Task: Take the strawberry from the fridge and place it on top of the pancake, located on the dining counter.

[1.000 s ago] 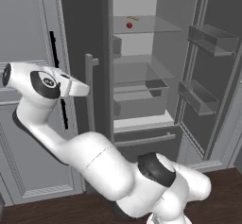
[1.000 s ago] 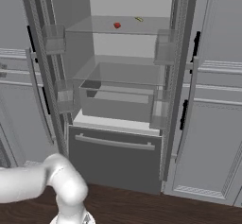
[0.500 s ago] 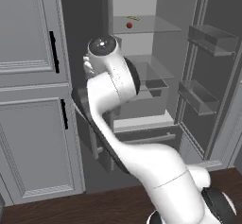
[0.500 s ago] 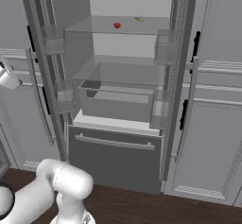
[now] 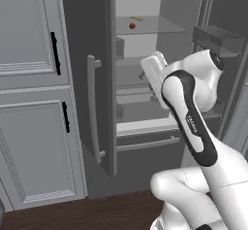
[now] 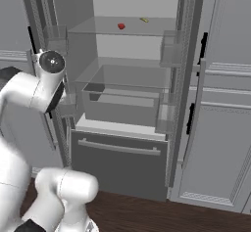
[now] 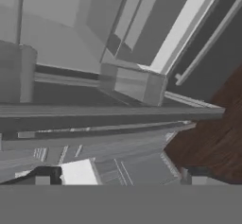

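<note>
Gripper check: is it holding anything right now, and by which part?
Nothing is held. The strawberry sits untouched on the fridge's upper glass shelf, beside a small yellowish item, well above the arm. Whether the gripper's fingers are open or shut cannot be told.

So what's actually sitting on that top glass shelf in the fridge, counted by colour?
Red: 1, the strawberry
Yellowish: 1, a small thin item beside it, too small to identify
Total: 2
</note>
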